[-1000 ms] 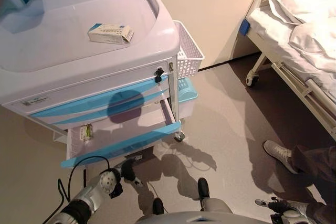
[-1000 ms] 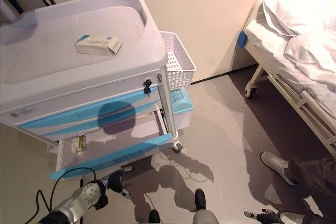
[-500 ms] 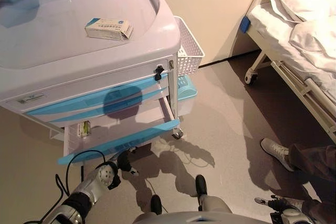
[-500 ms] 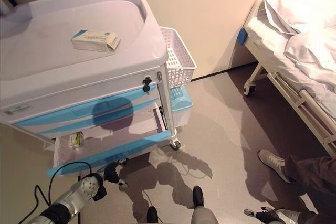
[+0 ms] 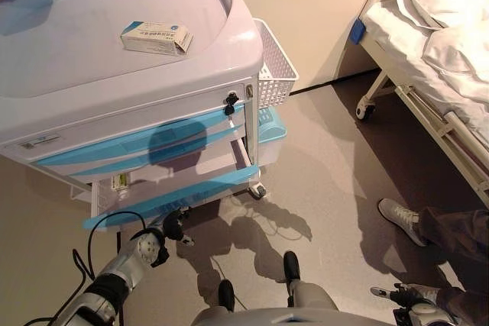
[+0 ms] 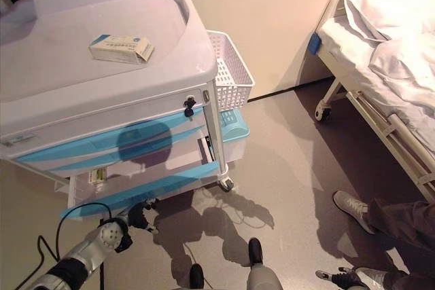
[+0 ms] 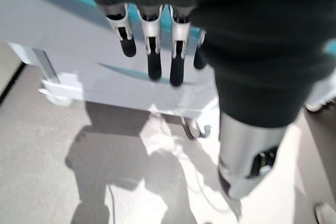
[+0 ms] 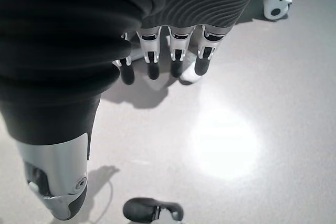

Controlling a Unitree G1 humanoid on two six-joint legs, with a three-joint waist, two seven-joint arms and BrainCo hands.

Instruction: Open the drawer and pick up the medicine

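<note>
A white and light-blue medical cart (image 5: 114,104) has its lowest drawer (image 5: 172,198) pulled out. A small medicine packet (image 5: 120,182) lies at the left end inside it. A white and blue medicine box (image 5: 157,37) lies on the cart's top. My left hand (image 5: 174,227) hovers just below and in front of the drawer's blue front; its fingers (image 7: 154,64) are straight and hold nothing. My right hand (image 5: 403,295) hangs low at the right over the floor, and its fingers (image 8: 177,59) are relaxed and empty.
A white wire basket (image 5: 273,74) hangs on the cart's right side, with a light-blue bin (image 5: 271,129) below it. A hospital bed (image 5: 428,59) on castors stands at the right. A person's shoe (image 5: 401,221) and trouser leg show near my right hand.
The camera has barely moved. My left hand has moved closer to the drawer's front. Less of the drawer's inside shows than before. The right hand has stayed put.
</note>
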